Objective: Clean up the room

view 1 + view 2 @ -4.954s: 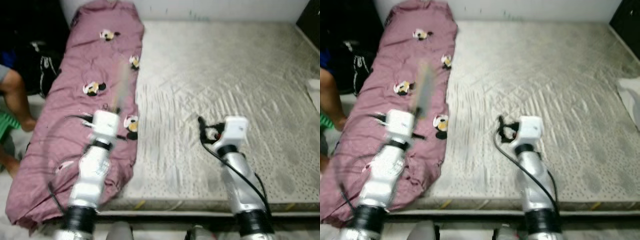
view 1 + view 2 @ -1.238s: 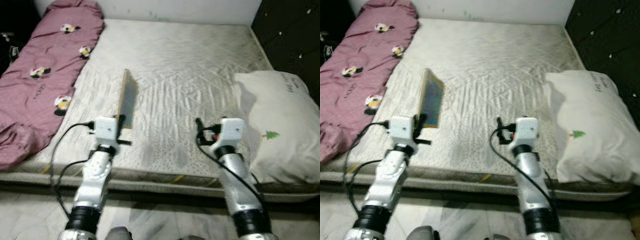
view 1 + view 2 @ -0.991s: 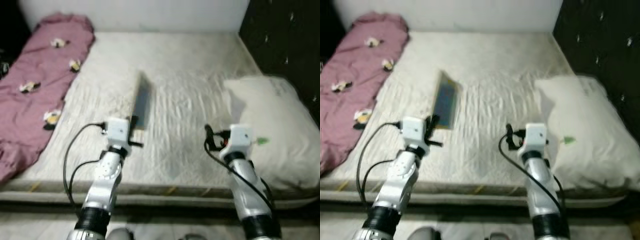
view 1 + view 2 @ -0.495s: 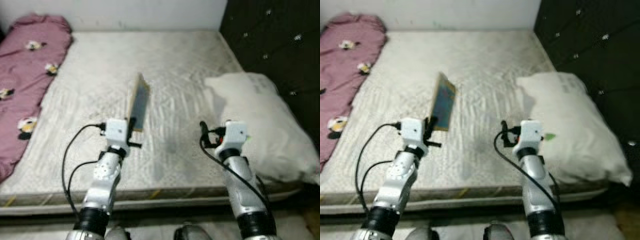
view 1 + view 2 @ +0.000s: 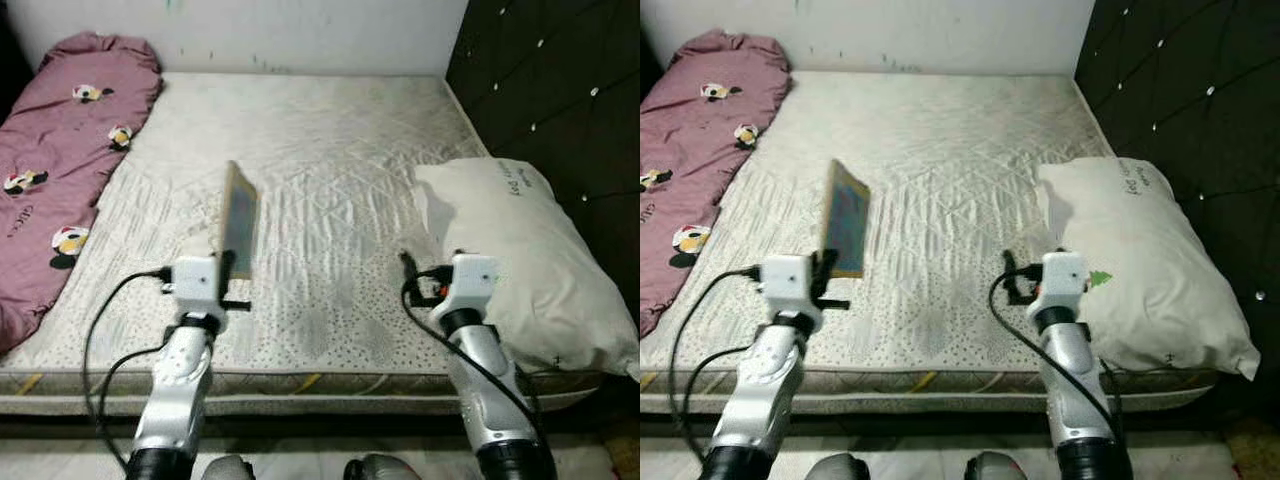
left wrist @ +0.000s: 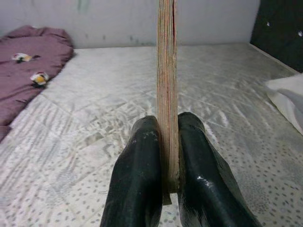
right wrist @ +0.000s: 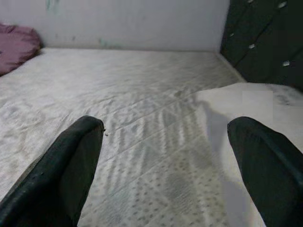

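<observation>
One book (image 6: pixel 166 85) between left tool (image 6: pixel 164 189) fingers

A bedroom in a home: a wide bare mattress (image 5: pixel 320 190) with quilted, speckled ticking takes up most of the floor in front of the robot. A white pillow (image 5: pixel 520 260) lies at its right side against a dark tufted headboard (image 5: pixel 560 90) studded with buttons. A purple blanket (image 5: pixel 60 160) printed with small cartoon figures lies bunched along the mattress's left edge. A plain pale wall (image 5: pixel 300 30) stands behind, and pale floor (image 5: pixel 890 440) shows beneath the near edge
</observation>
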Tool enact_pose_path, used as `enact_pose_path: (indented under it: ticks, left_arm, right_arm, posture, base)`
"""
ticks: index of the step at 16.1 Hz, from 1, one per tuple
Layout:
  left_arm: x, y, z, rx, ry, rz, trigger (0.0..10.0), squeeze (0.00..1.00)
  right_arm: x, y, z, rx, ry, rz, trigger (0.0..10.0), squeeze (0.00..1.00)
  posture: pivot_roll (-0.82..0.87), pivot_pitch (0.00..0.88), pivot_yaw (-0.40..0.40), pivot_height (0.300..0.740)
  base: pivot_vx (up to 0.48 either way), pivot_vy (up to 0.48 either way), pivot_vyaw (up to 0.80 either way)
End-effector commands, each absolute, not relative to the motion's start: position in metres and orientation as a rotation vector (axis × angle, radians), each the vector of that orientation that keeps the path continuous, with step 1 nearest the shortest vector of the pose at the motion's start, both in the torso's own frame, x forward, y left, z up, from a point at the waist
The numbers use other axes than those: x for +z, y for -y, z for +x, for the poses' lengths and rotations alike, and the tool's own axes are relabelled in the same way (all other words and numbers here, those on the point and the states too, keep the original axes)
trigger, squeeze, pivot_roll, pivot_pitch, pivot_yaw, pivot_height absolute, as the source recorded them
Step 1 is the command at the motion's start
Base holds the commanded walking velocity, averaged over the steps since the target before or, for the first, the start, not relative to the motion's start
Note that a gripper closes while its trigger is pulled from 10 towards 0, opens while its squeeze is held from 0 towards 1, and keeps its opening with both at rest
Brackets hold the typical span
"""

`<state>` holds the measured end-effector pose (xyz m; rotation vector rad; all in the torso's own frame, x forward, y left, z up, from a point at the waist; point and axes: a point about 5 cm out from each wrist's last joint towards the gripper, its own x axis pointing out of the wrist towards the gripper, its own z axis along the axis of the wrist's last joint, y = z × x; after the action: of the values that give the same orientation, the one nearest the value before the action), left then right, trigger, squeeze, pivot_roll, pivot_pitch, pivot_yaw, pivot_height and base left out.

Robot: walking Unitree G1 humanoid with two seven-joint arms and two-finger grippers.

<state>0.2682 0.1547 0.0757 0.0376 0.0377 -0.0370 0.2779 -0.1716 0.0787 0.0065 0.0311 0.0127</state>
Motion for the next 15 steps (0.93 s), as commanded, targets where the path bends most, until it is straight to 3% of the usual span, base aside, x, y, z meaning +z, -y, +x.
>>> enact_pose_path:
  ticks: [1, 5, 10, 15]
  left_arm:
    - [0.088, -0.156, 0.266, -0.006, 0.021, 0.05, 10.0, 0.0]
    - [0.097, -0.17, 0.252, 0.109, 0.064, 0.057, 10.0, 0.0]
    - [0.098, -0.163, 0.255, 0.064, 0.05, 0.09, 10.0, 0.0]
    - [0.099, -0.163, 0.255, 0.061, 0.05, 0.089, 10.0, 0.0]
  right_arm:
    - [0.082, 0.181, 0.275, -0.038, -0.019, 0.005, 10.0, 0.0]
    - [0.076, 0.19, 0.263, -0.118, -0.042, 0.018, 10.0, 0.0]
    - [0.075, 0.186, 0.265, -0.107, -0.054, 0.02, 10.0, 0.0]
    - [0.073, 0.187, 0.265, -0.11, -0.063, 0.019, 10.0, 0.0]
  posture:
    - [-0.02, 0.057, -0.009, 0.74]
    - [-0.01, 0.058, -0.011, 0.74]
    - [-0.01, 0.047, -0.011, 0.74]
    - [-0.01, 0.039, -0.014, 0.74]
  base:
    - [0.0, 0.0, 0.0]
    - [0.0, 0.0, 0.0]
    - [0.0, 0.0, 0.0]
    - [0.0, -0.436, 0.0]
